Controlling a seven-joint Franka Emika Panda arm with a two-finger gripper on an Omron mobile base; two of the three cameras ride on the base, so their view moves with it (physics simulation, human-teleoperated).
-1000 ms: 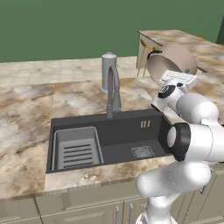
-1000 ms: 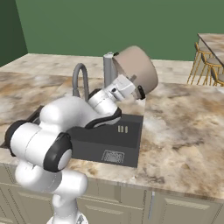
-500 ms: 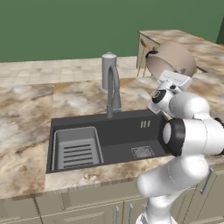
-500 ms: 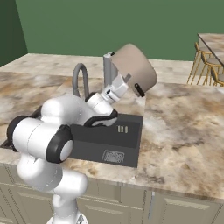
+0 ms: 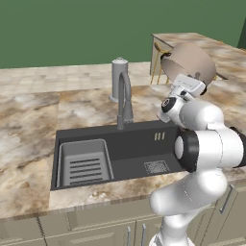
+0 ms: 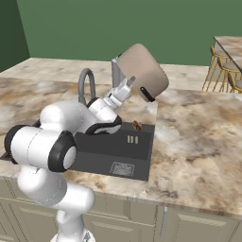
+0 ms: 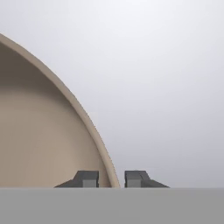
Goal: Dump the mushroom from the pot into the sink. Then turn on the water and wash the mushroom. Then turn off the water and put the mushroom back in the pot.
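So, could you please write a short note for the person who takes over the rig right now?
End effector: shut on the pot rim, one finger inside, one outside.
Pot: held tilted in the air above the sink's far right corner, opening facing down toward the basin.
Mushroom: out of the pot, by the sink's back edge below it; in the air or landed, I cannot tell.
Faucet: no water running.
Done: the dump, or nearly.
Left: set pot down, water on, wash, water off, mushroom back in pot.

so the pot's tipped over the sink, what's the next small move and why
Probably hold the tilt a moment, then right the pot. The gripper is shut on its rim, the pot is tipped mouth-down over the sink, and the mushroom shows mid-air just above the basin's back edge, already out.
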